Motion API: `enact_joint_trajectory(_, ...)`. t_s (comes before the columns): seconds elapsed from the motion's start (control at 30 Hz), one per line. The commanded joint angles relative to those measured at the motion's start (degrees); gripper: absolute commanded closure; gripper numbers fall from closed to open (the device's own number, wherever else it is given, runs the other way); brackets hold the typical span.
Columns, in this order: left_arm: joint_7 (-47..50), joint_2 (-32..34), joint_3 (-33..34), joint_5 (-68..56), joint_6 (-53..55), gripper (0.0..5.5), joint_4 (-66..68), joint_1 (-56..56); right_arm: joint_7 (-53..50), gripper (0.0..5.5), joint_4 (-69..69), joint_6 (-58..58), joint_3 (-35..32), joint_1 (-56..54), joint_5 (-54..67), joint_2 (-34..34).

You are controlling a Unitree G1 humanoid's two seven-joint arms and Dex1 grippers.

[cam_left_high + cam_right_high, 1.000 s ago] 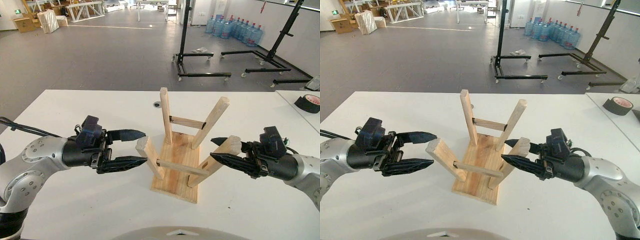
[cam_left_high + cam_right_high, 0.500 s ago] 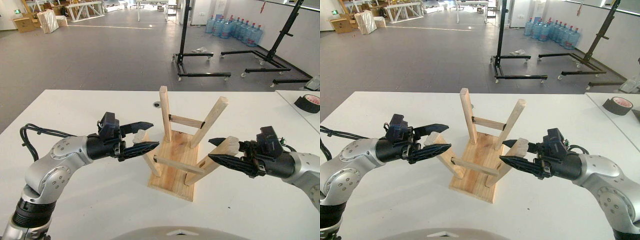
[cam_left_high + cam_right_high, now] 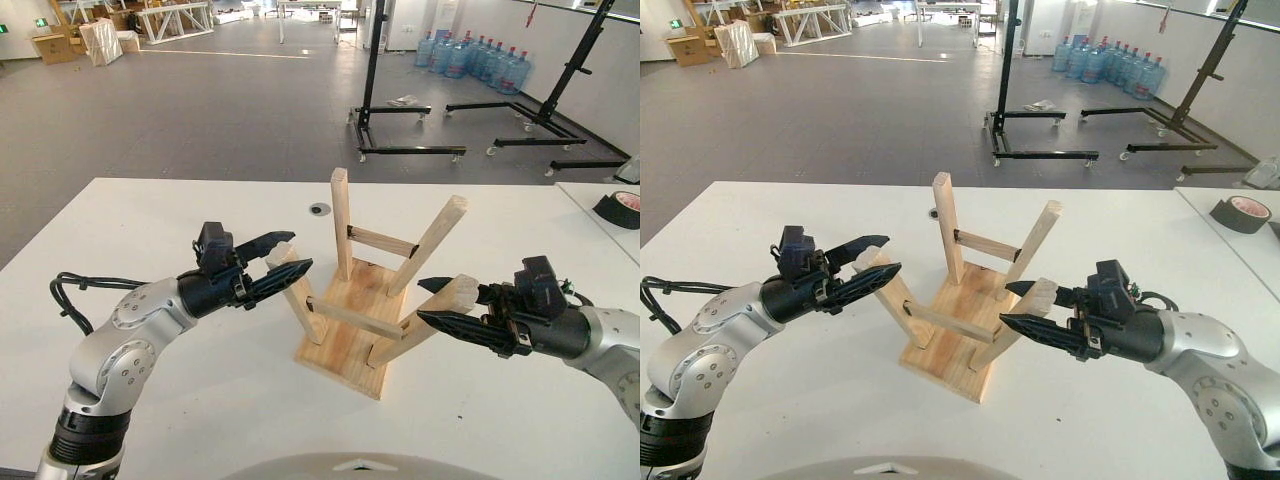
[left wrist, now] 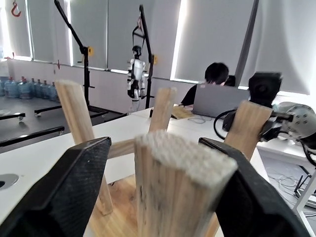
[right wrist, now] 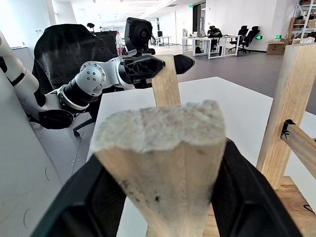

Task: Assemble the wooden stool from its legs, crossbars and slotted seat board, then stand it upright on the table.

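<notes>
The wooden stool lies upside down on the white table, its slotted seat board flat and its legs pointing up and outward, joined by crossbars. My left gripper straddles the top of the near left leg; in the left wrist view a gap shows between one finger and the leg, so it stands open. My right gripper is shut on the end of the near right leg, with fingers pressed on both sides of it.
A roll of black tape lies at the table's far right edge. A small round fitting sits in the tabletop behind the stool. A black cable loops beside my left arm. Wheeled black racks stand on the floor beyond.
My left gripper moved right to the near left leg and now straddles its top. The stool turned slightly on the table. The right gripper kept its hold.
</notes>
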Motion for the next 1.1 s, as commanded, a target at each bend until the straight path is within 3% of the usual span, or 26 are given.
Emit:
enact_joint_trajectory(0.03,4.9,-1.0,-1.0,4.6,1.5,2.27,3.2,-0.1,1.1,3.41,-1.1,2.2,2.3,4.5,-0.8,0.2)
enact_joint_trajectory(0.5,17.9,-7.5,-2.9,10.5,3.9,2.27,1.0,-3.8,-4.7,3.41,-4.1,-4.3,7.5,6.0,-7.3,3.6)
enact_joint_trajectory(0.97,18.0,-9.3,-1.9,9.5,4.3,4.28,-1.7,-3.8,-4.8,3.41,-2.4,-5.3,9.7,4.2,-7.9,2.7)
enact_joint_trajectory(1.1,20.2,-9.9,-3.4,10.9,5.7,4.36,-3.0,-4.2,-5.1,3.41,-2.5,-5.2,10.5,3.0,-8.0,2.8)
